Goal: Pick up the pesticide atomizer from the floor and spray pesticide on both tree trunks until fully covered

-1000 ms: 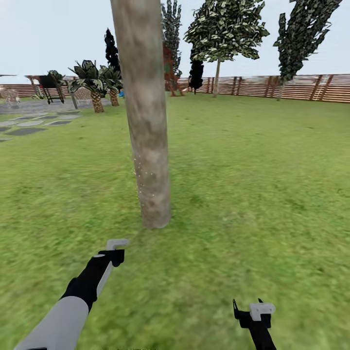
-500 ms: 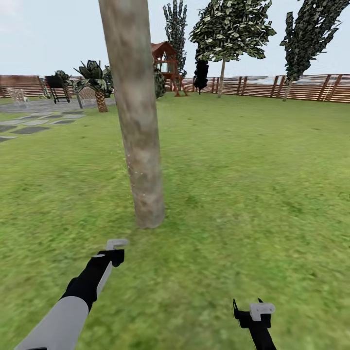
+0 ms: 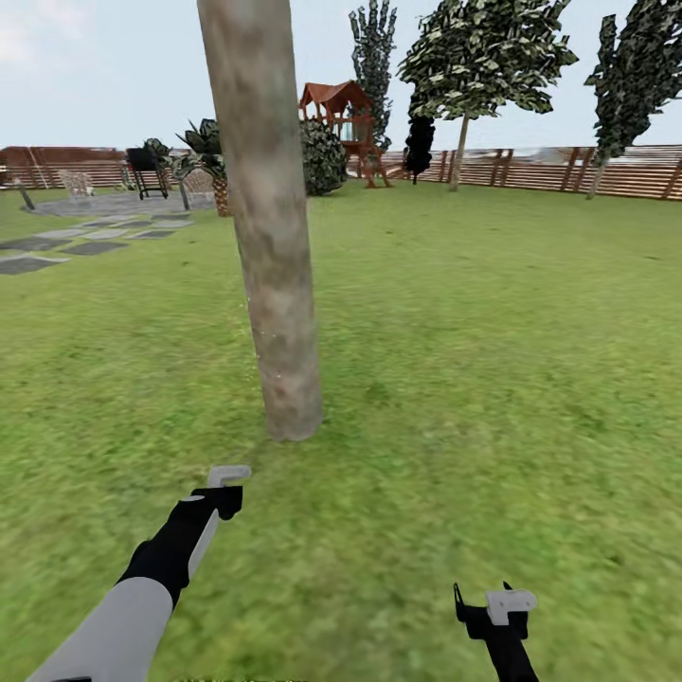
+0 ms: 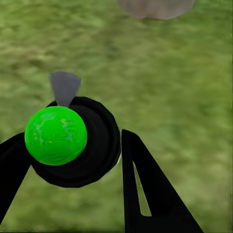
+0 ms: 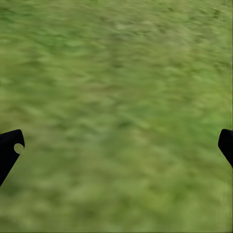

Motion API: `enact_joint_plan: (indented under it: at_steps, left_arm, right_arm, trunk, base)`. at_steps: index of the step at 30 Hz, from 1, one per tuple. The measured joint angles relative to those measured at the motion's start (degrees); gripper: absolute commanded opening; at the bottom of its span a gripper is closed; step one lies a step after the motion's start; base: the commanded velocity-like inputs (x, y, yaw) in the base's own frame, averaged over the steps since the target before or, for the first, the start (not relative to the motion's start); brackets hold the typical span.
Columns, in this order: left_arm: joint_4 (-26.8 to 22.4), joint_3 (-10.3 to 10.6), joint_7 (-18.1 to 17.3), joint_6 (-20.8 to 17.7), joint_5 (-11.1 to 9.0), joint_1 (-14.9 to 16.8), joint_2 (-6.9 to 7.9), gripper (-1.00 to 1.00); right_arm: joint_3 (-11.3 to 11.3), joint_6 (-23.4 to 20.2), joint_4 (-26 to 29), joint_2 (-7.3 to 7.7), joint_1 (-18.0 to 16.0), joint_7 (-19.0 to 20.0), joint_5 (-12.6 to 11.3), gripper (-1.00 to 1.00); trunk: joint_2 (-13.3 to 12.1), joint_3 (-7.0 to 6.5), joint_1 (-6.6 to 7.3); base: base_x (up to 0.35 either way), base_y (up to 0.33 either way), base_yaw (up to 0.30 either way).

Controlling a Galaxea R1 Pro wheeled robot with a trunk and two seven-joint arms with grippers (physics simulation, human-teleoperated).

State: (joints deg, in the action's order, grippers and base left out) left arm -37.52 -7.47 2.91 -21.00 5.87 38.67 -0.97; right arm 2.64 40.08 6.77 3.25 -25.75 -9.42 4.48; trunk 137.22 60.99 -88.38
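The left hand [image 4: 73, 160] grips the atomizer [image 4: 73, 143] near the tree trunk [image 3: 270, 284]; the right hand [image 5: 116, 145] hangs wide; spray aimed low could hit the grass [image 3: 493, 360].

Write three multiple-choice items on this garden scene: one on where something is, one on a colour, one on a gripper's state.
1. Where does the near tree trunk stand relative to the left gripper?
A. ahead of it on the grass
B. behind the fence
C. on the paved circle

2. What colour is the dot on the pesticide atomizer?
A. red
B. bright green
C. white

3. What is the state of the right gripper?
A. shut on the bottle
B. shut on nothing
C. open over grass

Answers: 1 A, the head view shows the trunk rising from the lawn just beyond the gripper. 2 B, the left wrist view shows a green ball on the dark bottle. 3 C, its fingertips sit wide apart above bare grass.
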Motion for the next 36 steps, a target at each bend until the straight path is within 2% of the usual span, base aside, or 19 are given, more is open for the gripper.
enact_joint_plan:
  at_steps: [14,28,36]
  left_arm:
    - [0.0,0.0,0.0,-0.1,0.0,0.0,0.0,-1.0]
    - [0.0,0.0,0.0,-0.1,-0.1,0.0,0.0,-1.0]
    - [0.0,0.1,-0.2,0.0,0.0,0.0,-0.01,-1.0]
  right_arm:
    - [0.0,0.0,0.0,0.0,0.0,0.0,0.0,1.0]
    - [0.0,0.0,0.0,0.0,0.0,0.0,0.0,1.0]
    - [0.0,0.0,0.0,0.0,0.0,0.0,0.0,1.0]
  trunk:
    - [0.0,0.0,0.0]
    - [0.0,0.0,0.0]
    - [0.0,0.0,0.0]
  base:
    - [0.091,-0.271,0.257]
    - [0.136,-0.271,0.025]
    - [0.103,-0.198,0.239]
